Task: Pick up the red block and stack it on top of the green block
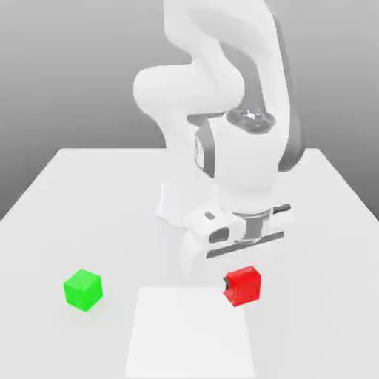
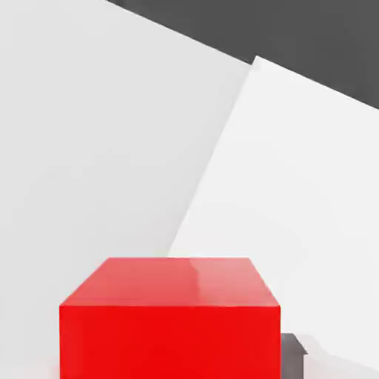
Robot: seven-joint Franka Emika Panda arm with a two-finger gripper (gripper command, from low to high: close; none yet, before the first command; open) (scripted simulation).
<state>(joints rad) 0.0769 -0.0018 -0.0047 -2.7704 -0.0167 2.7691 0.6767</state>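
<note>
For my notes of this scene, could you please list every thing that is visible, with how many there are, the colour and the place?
red block: one, bright red, at the gripper, in the exterior view's right half
green block: one, bright green, on the table toward the exterior view's left
pale sheet or panel: one, white, at the near side of the table, between the two blocks' sides
table: one, light grey, under everything
robot arm: one, white with grey parts, standing at the far middle of the table
gripper: one, white with dark parts, at the arm's end, closed on the red block
</note>
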